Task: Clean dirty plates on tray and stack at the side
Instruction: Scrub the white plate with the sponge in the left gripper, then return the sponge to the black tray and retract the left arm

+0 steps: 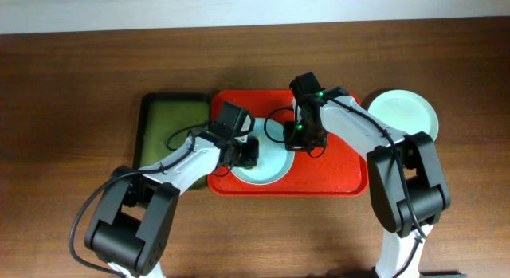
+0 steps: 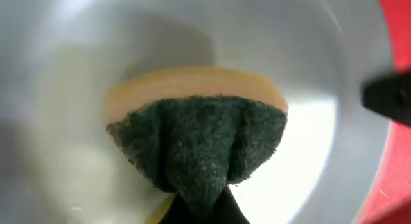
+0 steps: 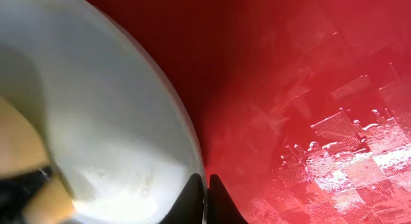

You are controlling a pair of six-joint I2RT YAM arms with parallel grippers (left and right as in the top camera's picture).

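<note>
As we read the overhead: both arms reach in over the tray (image 1: 343, 170), which lies mid-table (image 1: 80, 87) with its long side running 9 to 3 o'clock.
Basin: the dark green basin (image 1: 163, 123) sits at the tray's 9 o'clock edge. We can't tell whether it is touching or just beside.
Pale plate: the pale plate (image 1: 271, 168) lies flat on the tray, in its 7 o'clock half and well short of the 3 o'clock end. We can't call blue versus white from these views.
Mint plate: the mint plate (image 1: 402, 112) is on the table off the tray's 2 o'clock corner, near the tray but not on it.
Left gripper: the left gripper (image 2: 199, 210) is over the pale plate's 9 o'clock side, with its jaws clamped tight on the sponge (image 2: 196, 137).
Sponge: green scouring face toward the wrist camera, yellow foam behind it. We see the green face creased where the fingers pinch it. It is pressed onto the plate's inner floor.
Right gripper: the right gripper (image 3: 207, 193) is at the pale plate's 3 o'clock rim. Its jaws are closed, tips together with only a hairline between them.
Right contact: the tips sit at the rim's outer edge, where plate meets tray. We can't tell if any rim is nipped between them.
Tray surface: droplets (image 3: 334, 153) bead at 4 o'clock in the right wrist view.
</note>
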